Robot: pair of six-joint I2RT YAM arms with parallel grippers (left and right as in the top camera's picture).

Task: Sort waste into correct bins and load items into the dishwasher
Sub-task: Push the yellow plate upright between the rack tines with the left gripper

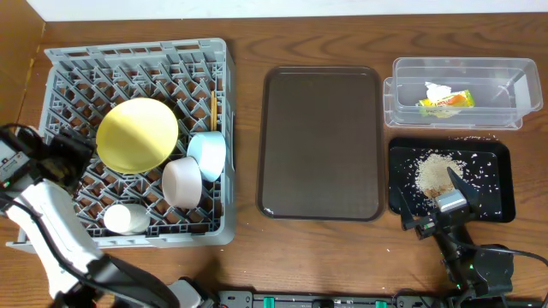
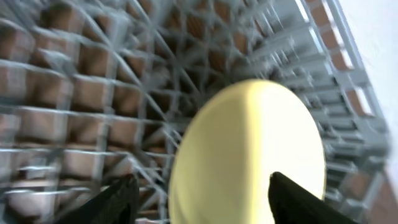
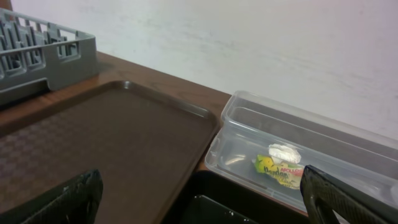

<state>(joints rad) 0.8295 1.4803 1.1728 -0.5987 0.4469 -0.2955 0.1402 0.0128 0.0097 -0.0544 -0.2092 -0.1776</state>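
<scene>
Overhead view: yellow bowl [image 1: 137, 134] tilted among the dish rack [image 1: 137, 53] pegs, likely so it drains, left gripper [image 2: 205, 198] splayed wide over it, right gripper [image 3: 205, 199] splayed too, holding nothing.

Grey plastic rack [image 1: 141, 60], glossy yellow bowl [image 1: 137, 133], textured brown tray [image 1: 320, 141], clear plastic bin [image 1: 458, 73], wooden table [image 1: 325, 257].

Wooden table [image 1: 248, 257]: grey rack [image 1: 137, 53], brown tray [image 1: 321, 141], clear bin [image 1: 488, 77], black bin [image 1: 401, 171]
</scene>
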